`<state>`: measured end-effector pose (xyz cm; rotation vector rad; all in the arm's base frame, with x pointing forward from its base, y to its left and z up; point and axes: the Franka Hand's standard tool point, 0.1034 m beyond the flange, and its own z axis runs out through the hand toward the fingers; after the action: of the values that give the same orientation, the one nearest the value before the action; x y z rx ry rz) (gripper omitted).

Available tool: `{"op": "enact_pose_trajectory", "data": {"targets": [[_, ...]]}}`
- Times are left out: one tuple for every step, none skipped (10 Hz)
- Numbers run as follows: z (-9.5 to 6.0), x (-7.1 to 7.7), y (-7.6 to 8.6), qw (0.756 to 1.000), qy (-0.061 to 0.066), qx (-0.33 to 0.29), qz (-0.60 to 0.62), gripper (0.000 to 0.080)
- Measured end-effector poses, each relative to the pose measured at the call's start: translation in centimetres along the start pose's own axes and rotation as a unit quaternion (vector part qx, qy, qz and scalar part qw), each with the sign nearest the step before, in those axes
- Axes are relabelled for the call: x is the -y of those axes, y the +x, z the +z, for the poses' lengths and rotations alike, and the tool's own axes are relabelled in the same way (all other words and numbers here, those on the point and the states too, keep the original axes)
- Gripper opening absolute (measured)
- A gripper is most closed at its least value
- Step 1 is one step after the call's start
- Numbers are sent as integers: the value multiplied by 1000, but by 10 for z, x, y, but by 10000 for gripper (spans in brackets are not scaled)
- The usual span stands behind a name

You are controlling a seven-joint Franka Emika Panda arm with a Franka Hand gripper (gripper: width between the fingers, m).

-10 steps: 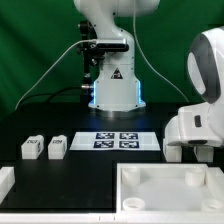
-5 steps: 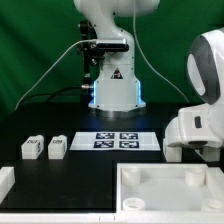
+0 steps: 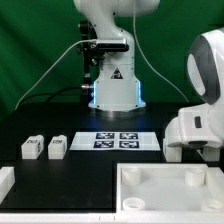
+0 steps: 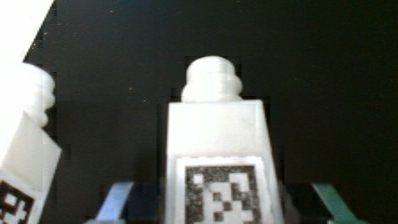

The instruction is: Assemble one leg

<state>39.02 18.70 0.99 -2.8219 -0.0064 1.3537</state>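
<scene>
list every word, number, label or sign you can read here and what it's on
No words or numbers can be read in either view.
Triangle sign on the arm base: too small to read.
Marker board: four black-and-white tags, patterns only, no letters.
Legs: patterned tags on each, no letters; the same goes for the leg close in the wrist view.

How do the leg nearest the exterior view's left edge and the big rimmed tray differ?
The leg is a small block bearing a tag; the tray is far larger, rimmed, showing no tag. The leg lies toward the exterior view's left; the tray toward its right. Both are white.
</scene>
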Motion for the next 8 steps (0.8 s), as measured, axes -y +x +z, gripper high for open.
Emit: {"op": "enact_pose_trajectory", "data": {"targets": [[0, 0, 0, 1000, 0, 0, 0, 290], [0, 0, 0, 1000, 0, 0, 0, 290], [0, 0, 0, 1000, 0, 0, 0, 290], [-3, -3, -1, 1000, -2, 2, -11, 290], [-29, -18, -11, 999, -8, 7, -45, 291], [-60, -27, -23, 999, -5, -9, -43, 291], [-78, -32, -37, 999, -5, -17, -46, 291], [-96, -39, -46, 998, -3, -45, -48, 291]]}}
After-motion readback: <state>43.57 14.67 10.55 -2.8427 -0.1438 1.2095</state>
